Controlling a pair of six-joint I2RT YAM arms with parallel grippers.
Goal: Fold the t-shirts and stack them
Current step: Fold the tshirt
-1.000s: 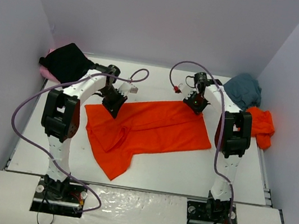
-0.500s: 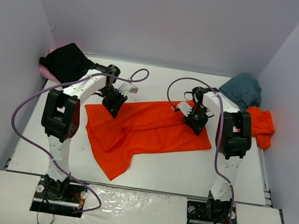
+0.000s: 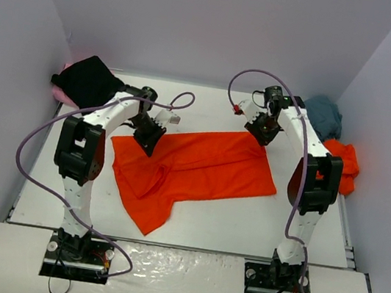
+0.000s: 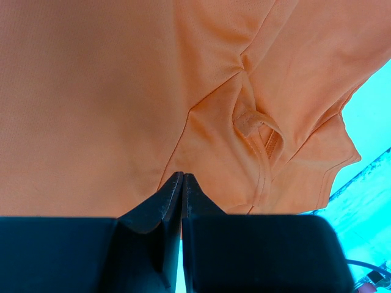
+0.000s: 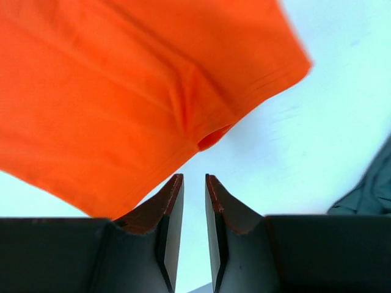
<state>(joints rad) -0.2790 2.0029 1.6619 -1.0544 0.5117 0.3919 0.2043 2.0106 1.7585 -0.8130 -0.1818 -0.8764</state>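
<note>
Now the left end effector (image 3: 149,139) is hovering, fully closed, over the upper left part of the orange t-shirt (image 3: 203,166); the right end effector (image 3: 261,131) is hovering slightly open, holding nothing.

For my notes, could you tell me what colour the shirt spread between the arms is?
The shirt is orange-red, clearest in the top view.

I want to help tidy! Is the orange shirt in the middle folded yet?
Mostly spread. The orange shirt lies wide and flat on the table, only its left part doubled over.
</note>
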